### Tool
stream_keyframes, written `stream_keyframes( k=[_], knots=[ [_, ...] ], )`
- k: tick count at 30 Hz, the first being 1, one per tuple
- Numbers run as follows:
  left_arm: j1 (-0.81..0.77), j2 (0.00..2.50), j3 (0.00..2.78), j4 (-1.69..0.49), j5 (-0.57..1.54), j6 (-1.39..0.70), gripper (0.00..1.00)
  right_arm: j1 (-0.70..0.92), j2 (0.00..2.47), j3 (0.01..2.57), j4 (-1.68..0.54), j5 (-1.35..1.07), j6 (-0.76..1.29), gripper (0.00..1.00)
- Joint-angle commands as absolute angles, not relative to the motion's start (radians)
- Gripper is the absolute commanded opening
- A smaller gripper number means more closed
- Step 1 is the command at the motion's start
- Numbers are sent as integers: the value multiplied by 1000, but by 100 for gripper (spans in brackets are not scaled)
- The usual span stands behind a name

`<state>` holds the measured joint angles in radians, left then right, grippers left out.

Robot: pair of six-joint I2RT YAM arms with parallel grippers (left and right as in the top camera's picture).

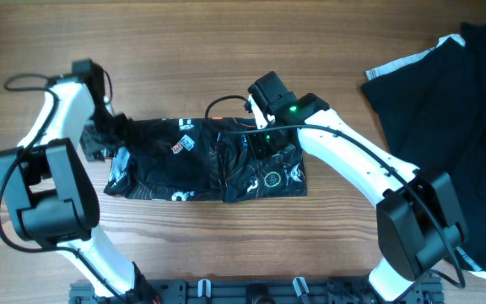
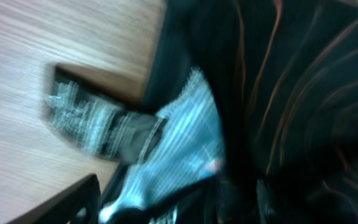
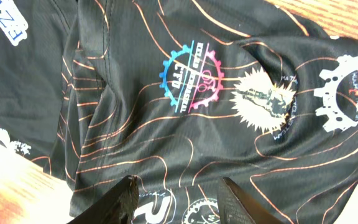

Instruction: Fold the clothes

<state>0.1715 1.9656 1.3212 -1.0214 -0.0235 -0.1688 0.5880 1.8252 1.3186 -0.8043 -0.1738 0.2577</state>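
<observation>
Right now my right claw (image 3: 179, 182) hangs with fingers apart just above the right half of the jersey (image 1: 218, 165), its printed badges ahead of the tips. My left claw (image 1: 110, 128) looks clamped on the bunched left end, though its own view is blurred. The jersey lies mid-table (image 1: 226, 59), long axis running left to right from one claw to the other. I judge the fold must travel along that axis, carried by the left claw.

Right claw (image 3: 176, 199) parted, left claw (image 1: 105, 132) low (grip unclear), both arms bent inward
</observation>
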Motion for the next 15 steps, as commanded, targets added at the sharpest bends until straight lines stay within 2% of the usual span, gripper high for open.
stream_keyframes(
  k=[1, 4, 5, 7, 9, 10, 15],
  knots=[
    [173, 1977, 1147, -872, 98, -107, 83, 591, 1818, 1327, -805, -152, 264, 46],
    [172, 1977, 1050, -796, 177, -108, 76, 591, 1818, 1327, -805, -152, 265, 46],
    [171, 1977, 1034, -792, 199, -108, 69, 591, 1818, 1327, -805, -152, 265, 46],
    [165, 1977, 1028, -796, 205, -109, 43, 591, 1818, 1327, -805, -152, 265, 46],
    [166, 1977, 1028, -796, 203, -109, 11, 591, 1818, 1327, -806, -152, 265, 47],
    [167, 1977, 1035, -798, 173, -109, 4, 591, 1818, 1327, -809, -150, 265, 46],
    [194, 1977, 1172, -899, 30, -173, 4, 562, 1818, 1327, -824, -44, 322, 46]
  ],
)
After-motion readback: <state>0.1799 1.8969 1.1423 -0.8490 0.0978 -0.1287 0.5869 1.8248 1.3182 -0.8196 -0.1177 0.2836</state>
